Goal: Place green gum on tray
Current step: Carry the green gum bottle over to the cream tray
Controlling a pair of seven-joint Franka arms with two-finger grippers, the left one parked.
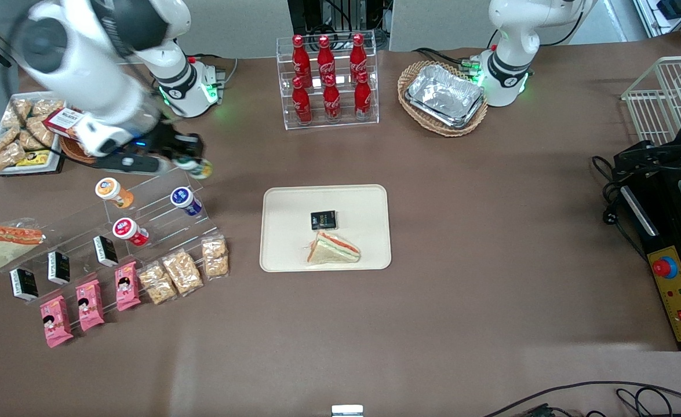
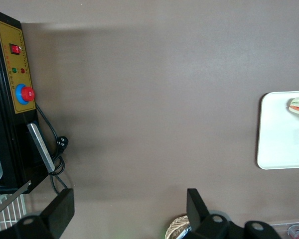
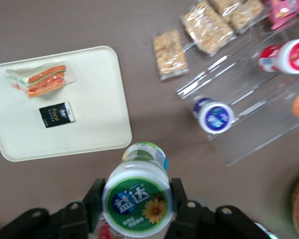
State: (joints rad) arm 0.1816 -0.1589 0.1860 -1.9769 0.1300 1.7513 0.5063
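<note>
My right gripper (image 3: 136,199) is shut on the green gum (image 3: 137,195), a small canister with a green lid and a green-yellow label, one finger on each side. In the front view the gripper (image 1: 198,165) holds the gum (image 1: 203,169) in the air above the clear stepped rack (image 1: 160,191), toward the working arm's end of the table. The beige tray (image 1: 288,200) lies in the middle of the table, with a small black packet (image 1: 323,220) and a wrapped sandwich (image 1: 333,249) on it. The tray also shows in the right wrist view (image 3: 99,109).
On the clear rack sit an orange-lidded canister (image 1: 108,189), a blue-lidded one (image 1: 182,197), a red-lidded one (image 1: 124,227) and black packets. Snack bags (image 1: 182,271) and pink packs (image 1: 91,304) lie nearer the camera. A cola bottle rack (image 1: 328,81) and a foil-tray basket (image 1: 443,95) stand farther away.
</note>
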